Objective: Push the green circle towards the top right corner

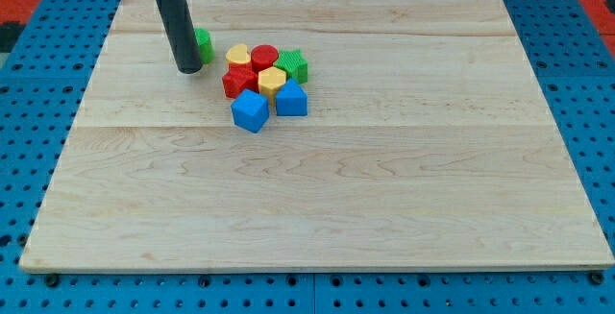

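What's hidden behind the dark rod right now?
A green block peeks out on the rod's right side, just above my tip. Part of it is covered, so its shape cannot be confirmed. It sits apart from the cluster, left of the yellow block.

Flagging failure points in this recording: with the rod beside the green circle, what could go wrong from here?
1. My tip sits at the left edge of the green circle, partly hiding it; an off-centre push could let it slip aside.
2. The cluster lies just right of it: the yellow block and red circle could get shoved along, scattering the pile.
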`<move>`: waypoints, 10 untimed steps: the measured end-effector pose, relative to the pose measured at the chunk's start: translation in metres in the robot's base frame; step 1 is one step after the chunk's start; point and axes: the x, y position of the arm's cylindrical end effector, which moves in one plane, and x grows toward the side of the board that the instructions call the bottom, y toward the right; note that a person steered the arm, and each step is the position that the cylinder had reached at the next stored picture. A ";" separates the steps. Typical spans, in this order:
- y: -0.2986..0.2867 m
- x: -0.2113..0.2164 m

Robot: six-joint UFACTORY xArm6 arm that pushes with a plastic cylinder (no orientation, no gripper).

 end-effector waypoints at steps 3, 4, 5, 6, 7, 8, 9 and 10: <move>-0.025 -0.014; 0.015 -0.052; -0.003 -0.056; 0.101 -0.071; 0.188 -0.091; 0.272 -0.102; 0.308 -0.106; 0.233 -0.089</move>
